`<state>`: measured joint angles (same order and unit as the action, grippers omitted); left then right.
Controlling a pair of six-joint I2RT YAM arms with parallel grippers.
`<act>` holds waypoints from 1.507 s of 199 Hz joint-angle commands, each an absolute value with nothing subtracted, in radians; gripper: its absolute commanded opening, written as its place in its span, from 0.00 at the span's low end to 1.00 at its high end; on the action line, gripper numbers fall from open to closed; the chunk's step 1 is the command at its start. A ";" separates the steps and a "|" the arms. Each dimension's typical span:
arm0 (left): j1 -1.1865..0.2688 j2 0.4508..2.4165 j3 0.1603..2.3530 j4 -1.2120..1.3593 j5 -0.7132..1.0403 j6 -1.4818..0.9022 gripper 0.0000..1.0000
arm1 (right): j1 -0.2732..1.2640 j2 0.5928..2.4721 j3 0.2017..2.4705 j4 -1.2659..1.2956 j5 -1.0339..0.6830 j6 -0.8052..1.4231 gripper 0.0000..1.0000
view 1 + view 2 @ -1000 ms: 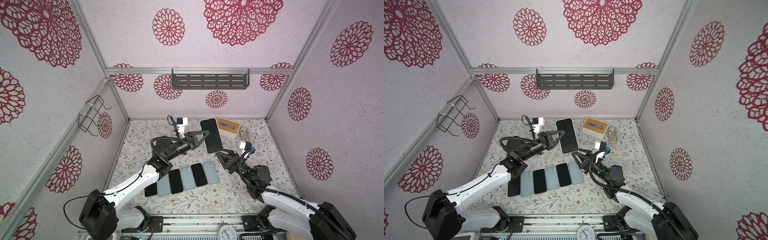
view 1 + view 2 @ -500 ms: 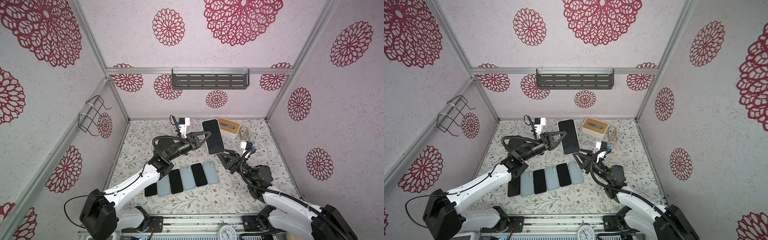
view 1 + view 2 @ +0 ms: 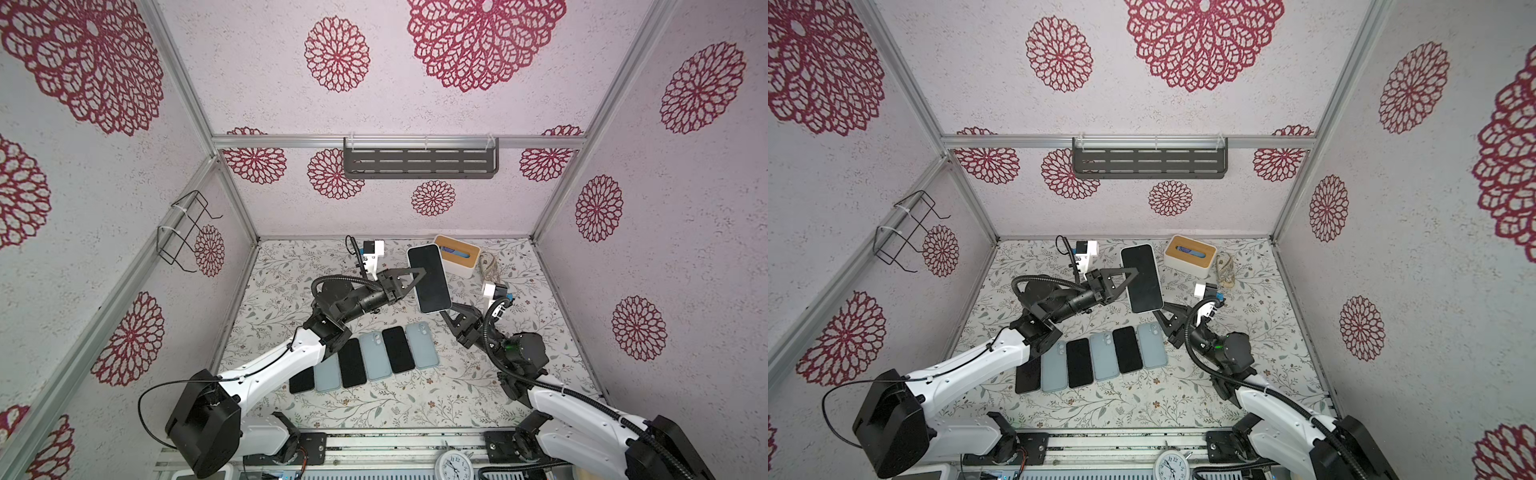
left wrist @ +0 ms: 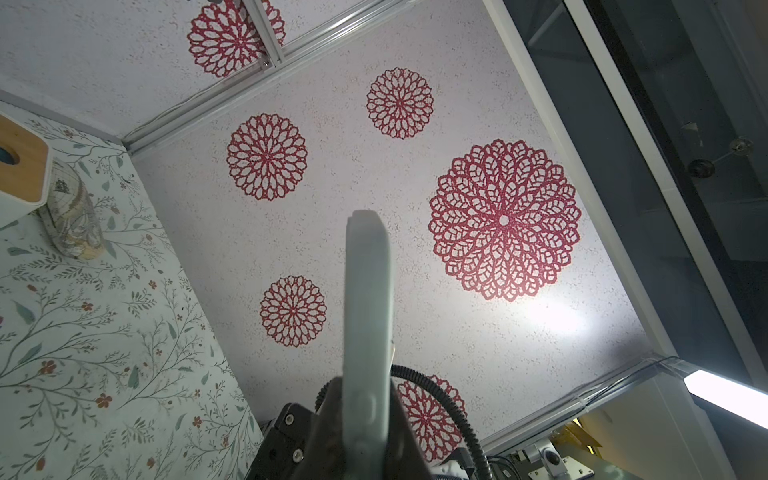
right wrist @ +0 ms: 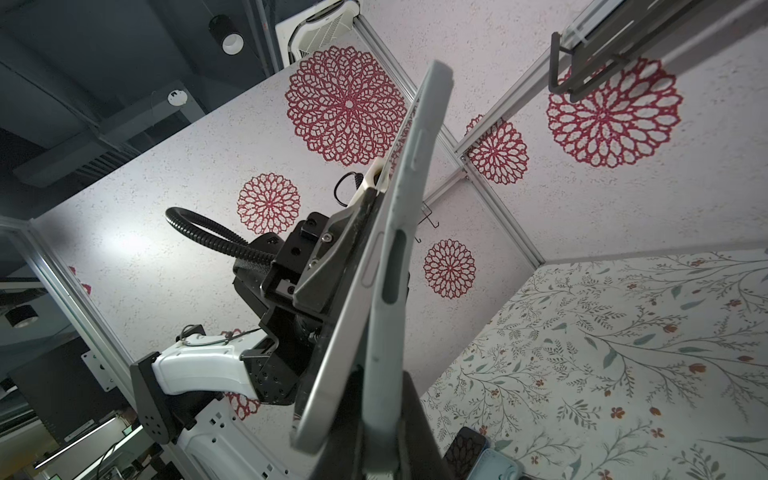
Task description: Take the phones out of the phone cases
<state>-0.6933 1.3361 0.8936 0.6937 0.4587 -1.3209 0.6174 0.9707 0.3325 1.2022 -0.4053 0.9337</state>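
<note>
One phone (image 3: 429,277): slim rounded slab, glossy black glass face, silvery metal rim, held in the air above the floral-printed counter (image 3: 415,399). Its lower end stands clear of the matte grey-blue phone case (image 5: 409,187). Left claw (image 3: 414,280), black wedge-shaped fingers: clamped across phone and phone case at one long edge. Right claw (image 3: 449,312): closed tight on the phone case's loose lower end.

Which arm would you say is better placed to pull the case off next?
Right, probably: the right gripper is shut on the phone case where it gapes; the left gripper anchors the phone.
</note>
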 commanded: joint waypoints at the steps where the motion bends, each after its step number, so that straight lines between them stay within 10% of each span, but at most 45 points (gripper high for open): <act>1: -0.719 1.348 0.866 0.751 0.505 -1.340 0.00 | 0.600 0.930 0.341 1.260 -0.384 0.936 0.01; 26: -0.718 1.359 0.853 0.701 0.479 -1.321 0.00 | 0.600 0.905 0.332 1.227 -0.389 0.962 0.00; 54: -0.719 1.390 0.856 0.635 0.444 -1.283 0.49 | 0.601 0.845 0.305 1.105 -0.369 0.977 0.00; 89: -0.721 1.428 0.882 0.574 0.415 -1.224 0.65 | 0.600 0.736 0.257 0.944 -0.309 0.975 0.00; 300: -1.026 1.575 1.330 -0.384 -0.104 -0.398 0.81 | 0.548 0.712 0.210 0.739 -0.233 1.059 0.00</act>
